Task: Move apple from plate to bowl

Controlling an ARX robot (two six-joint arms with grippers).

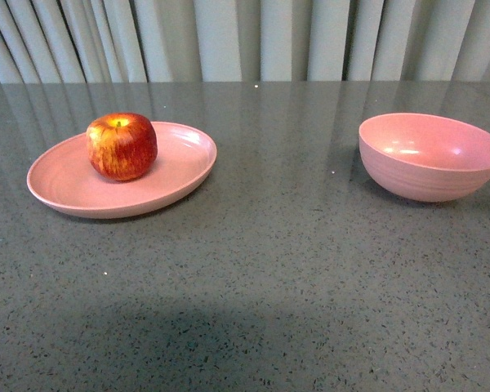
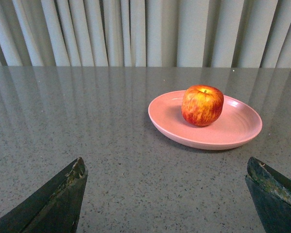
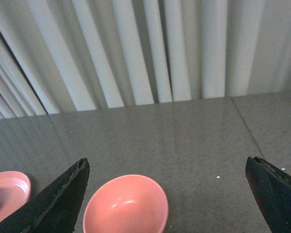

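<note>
A round red apple point(image 1: 122, 145) with yellow streaks and a yellow patch around its short stem sits upright on a wide, shallow, matte pink plate point(image 1: 65, 192) in the left middle of the front view. It rests on the plate's far half, slightly left of centre. A deep round pink bowl point(image 1: 416, 180) with faint ridges on its outer wall stands at the right edge of the same frame, well apart from the plate, and it holds nothing. Both rest on a speckled dark grey stone-like table point(image 1: 269, 269), with pale pleated curtains point(image 1: 229, 41) across the top of the frame.

Neither arm shows in the front view. In the left wrist view, the left gripper point(image 2: 165, 162) has its two dark fingers point(image 2: 63, 199) spread wide with nothing between them; the apple point(image 2: 202, 105) and plate point(image 2: 233, 133) lie ahead of it on the table, untouched. In the right wrist view, the right gripper point(image 3: 167, 160) is likewise spread wide and holds nothing, raised above the table with the bowl point(image 3: 126, 204) below it and an edge of the plate point(image 3: 9, 191) beside that.
</note>
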